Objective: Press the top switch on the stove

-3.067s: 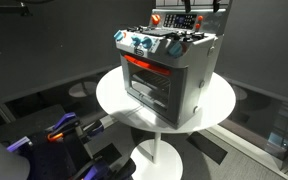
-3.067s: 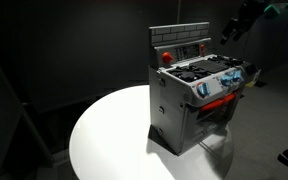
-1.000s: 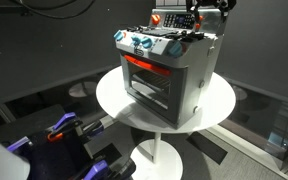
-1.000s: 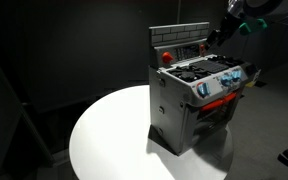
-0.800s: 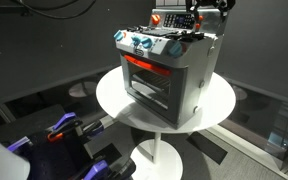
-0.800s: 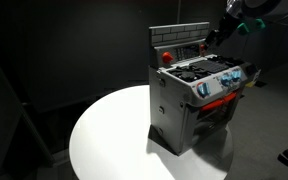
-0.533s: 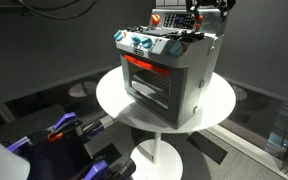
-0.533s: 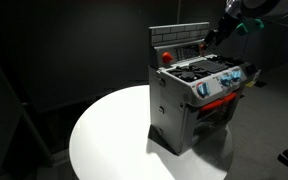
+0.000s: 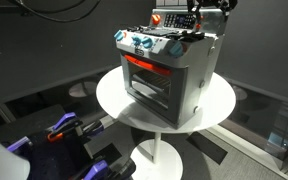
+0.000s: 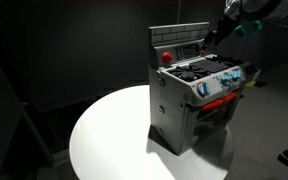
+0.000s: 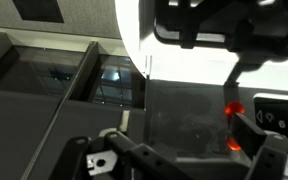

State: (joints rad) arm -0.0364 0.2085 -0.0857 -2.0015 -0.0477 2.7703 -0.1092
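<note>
The stove (image 9: 169, 70) is a small silver-grey toy oven with a red-trimmed glass door and blue-and-white knobs. It stands on a round white table (image 9: 114, 100) and shows in both exterior views (image 10: 194, 95). Its raised back panel carries a red button (image 10: 166, 57), also seen in an exterior view (image 9: 155, 18). My gripper (image 10: 213, 38) hovers at the far end of the back panel, close to a red button, just above the burners (image 9: 198, 16). In the wrist view the fingers (image 11: 174, 138) stand wide apart with nothing between them, facing a dark panel with a red glow (image 11: 233, 108).
The white table top (image 10: 104, 140) extends well in front of the stove. Dark curtains and floor surround it. Purple and orange equipment (image 9: 62, 128) lies on a dark stand beside the table. A window-like frame (image 11: 84, 80) shows in the wrist view.
Over three seconds my gripper came down and in toward the back panel's end. In the last second it has barely moved.
</note>
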